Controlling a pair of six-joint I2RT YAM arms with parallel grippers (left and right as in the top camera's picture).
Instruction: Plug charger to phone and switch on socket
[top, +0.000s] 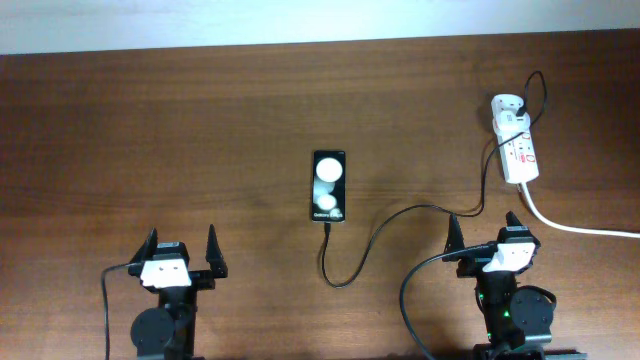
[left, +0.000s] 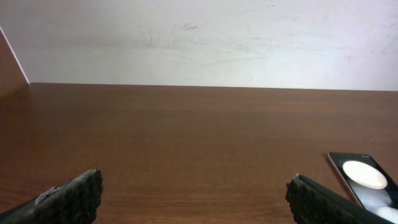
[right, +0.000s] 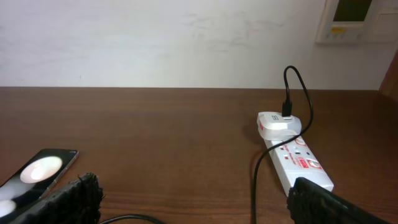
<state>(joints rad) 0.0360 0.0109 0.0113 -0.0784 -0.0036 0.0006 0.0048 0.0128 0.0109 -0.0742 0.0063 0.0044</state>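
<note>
A: Nearest first. Left pincer (top: 181, 256) spread wide, empty. Right pincer (top: 486, 238) also wide, empty. Risk?

B: Charger (top: 420, 208) runs just past the right pincer, its tip at the phone's (top: 331, 186) near end. Cannot tell if it is seated. A reach for the socket (top: 519, 152), far right, might snag the cable and tug the phone.

A: Surface?

B: Worktop (top: 150, 130) is dark wood grain, smooth, so the phone would likely slide. Behind it a pale wall (right: 155, 43), with a panel (right: 348, 18) mounted high right.
</note>
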